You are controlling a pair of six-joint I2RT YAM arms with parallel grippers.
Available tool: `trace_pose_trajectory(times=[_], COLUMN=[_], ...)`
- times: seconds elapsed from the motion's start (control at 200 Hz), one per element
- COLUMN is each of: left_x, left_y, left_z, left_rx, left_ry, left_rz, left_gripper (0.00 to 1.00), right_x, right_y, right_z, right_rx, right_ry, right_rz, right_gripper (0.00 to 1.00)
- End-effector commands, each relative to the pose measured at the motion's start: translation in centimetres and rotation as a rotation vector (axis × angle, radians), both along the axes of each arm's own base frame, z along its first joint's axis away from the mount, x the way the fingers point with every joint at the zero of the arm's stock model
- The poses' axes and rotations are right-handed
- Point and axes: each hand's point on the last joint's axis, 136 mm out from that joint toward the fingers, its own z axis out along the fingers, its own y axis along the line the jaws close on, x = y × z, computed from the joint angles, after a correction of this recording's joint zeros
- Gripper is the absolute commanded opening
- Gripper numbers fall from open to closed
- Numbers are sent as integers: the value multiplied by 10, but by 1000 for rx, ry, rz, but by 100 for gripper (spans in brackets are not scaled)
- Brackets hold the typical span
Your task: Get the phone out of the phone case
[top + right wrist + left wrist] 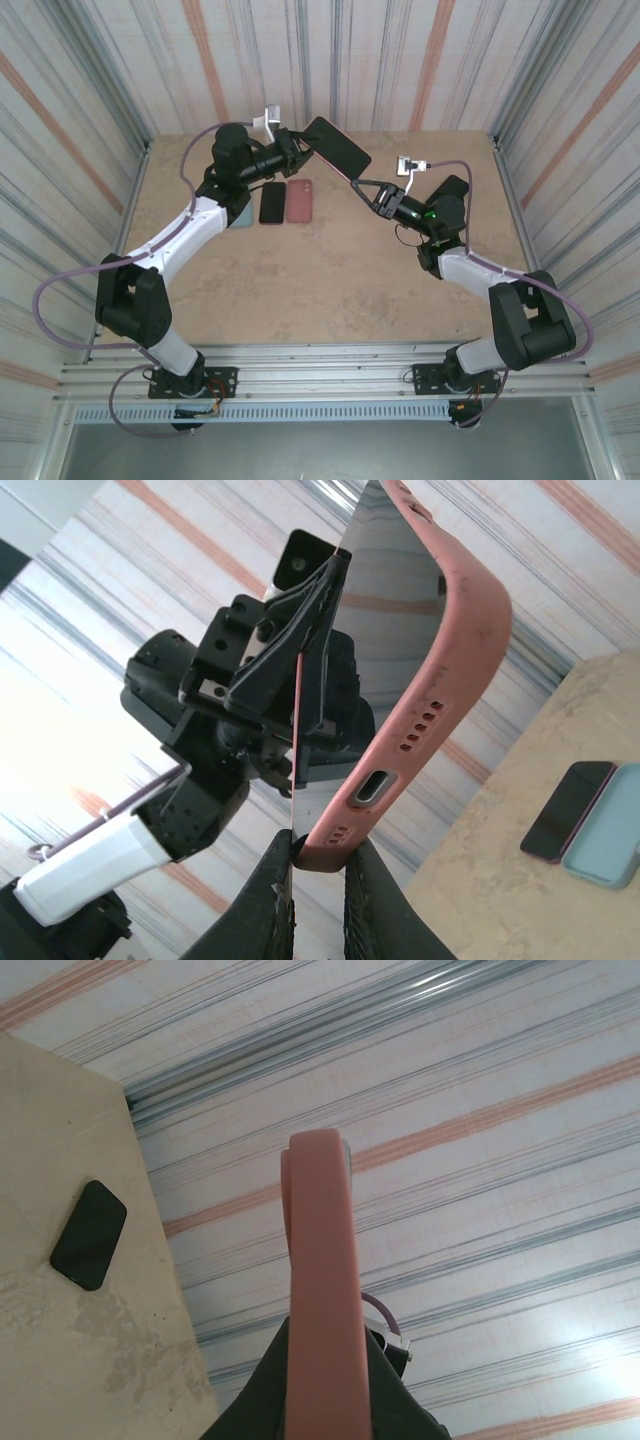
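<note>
Pink phone case (470, 610) midair — right end effector (318, 855) pinching its bottom edge.

Salmon-pink phone case (468, 620), glossy black phone (390, 580), mottled beige table (330, 280), pink-and-grey striped walls (400, 60)

We find the table (330, 300) bare along its near edge; phones (272, 203) and the raised phone case (338, 146) crowd its far half.

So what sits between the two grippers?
The cased phone, held at opposite ends by the left gripper and right gripper; the top view shows it.
</note>
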Motion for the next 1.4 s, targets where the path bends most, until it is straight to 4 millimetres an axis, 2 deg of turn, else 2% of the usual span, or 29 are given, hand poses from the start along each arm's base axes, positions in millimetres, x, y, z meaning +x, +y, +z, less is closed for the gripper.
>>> trace_pose_trajectory(times=[0.0,0.125,0.251,0.321,0.391,0.491,0.661,0.797,1.022,1.393], left_x=[-45,-53,-59,-63,-57,-45,-26,-21,-17,-22], left_y=[-16,-25,-34,-37,-32,-20,-3,-1,3,-1], left_z=[66,70,71,69,58,51,49,49,38,38], left_rx=[-150,-189,-216,-194,-144,-78,-10,-1,-1,-62], left_ry=[-77,-55,-46,-60,-57,-102,-168,-186,-159,-112], left_rz=[-145,-186,-219,-237,-193,-118,-25,-3,13,-39], left_gripper=[0,0,0,0,0,0,0,0,0,0], right_x=[19,22,27,27,22,10,-9,-19,-27,-12], right_y=[1,-4,-12,-15,-14,-12,-5,-1,7,5], right_z=[-53,-63,-64,-54,-42,-30,-19,-7,12,14], right_rx=[-167,-242,-244,-205,-174,-148,-101,-57,-18,3], right_ry=[96,95,106,87,56,8,-34,-55,-93,-61], right_rz=[-64,-111,-139,-132,-108,-69,3,31,66,39], right_gripper=[7,6,6,6,7,14,36,41,45,38])
